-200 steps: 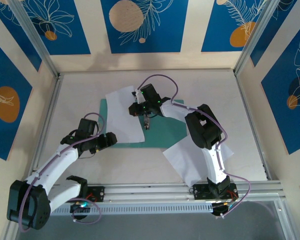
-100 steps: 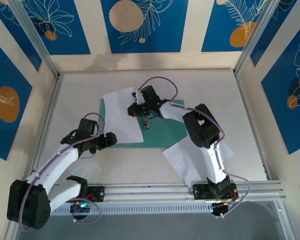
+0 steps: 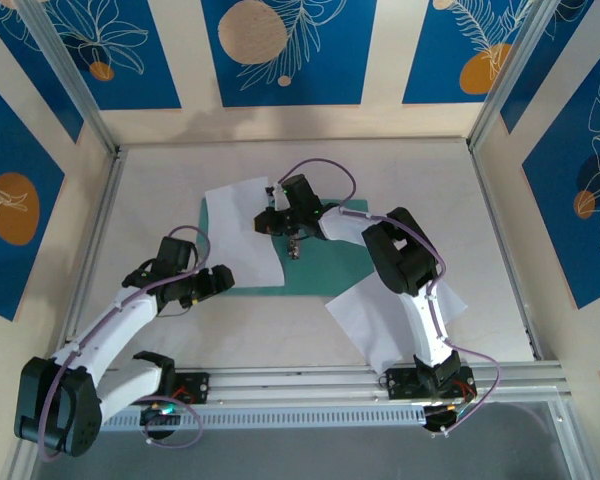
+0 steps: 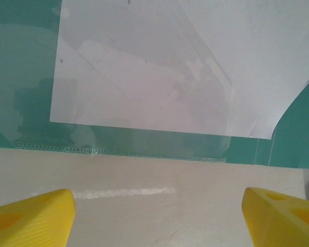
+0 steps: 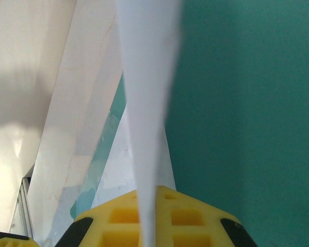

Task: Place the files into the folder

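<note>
The teal-green folder (image 3: 325, 265) lies open on the table. One white file (image 3: 242, 228) lies slanted over its left leaf, with my right gripper (image 3: 273, 217) shut on that sheet's right edge. In the right wrist view the sheet (image 5: 147, 92) runs edge-on between the yellow fingers of the right gripper (image 5: 149, 226), with the folder's green (image 5: 242, 103) beside it. The other file (image 3: 375, 320) lies at the near right, partly under the right arm. My left gripper (image 3: 223, 280) stands open at the folder's near left edge. The left gripper (image 4: 157, 221) is over bare table, in front of the sheet (image 4: 144, 62).
A clear pocket with a crimped seam (image 4: 118, 151) lies along the folder's near edge (image 4: 20, 77). Aluminium rails (image 3: 310, 378) border the table at the front, and patterned walls close the other sides. Bare tabletop (image 3: 490, 230) stretches to the right.
My right gripper has drawn the held sheet slightly to the left over the folder. The left arm has not moved.
</note>
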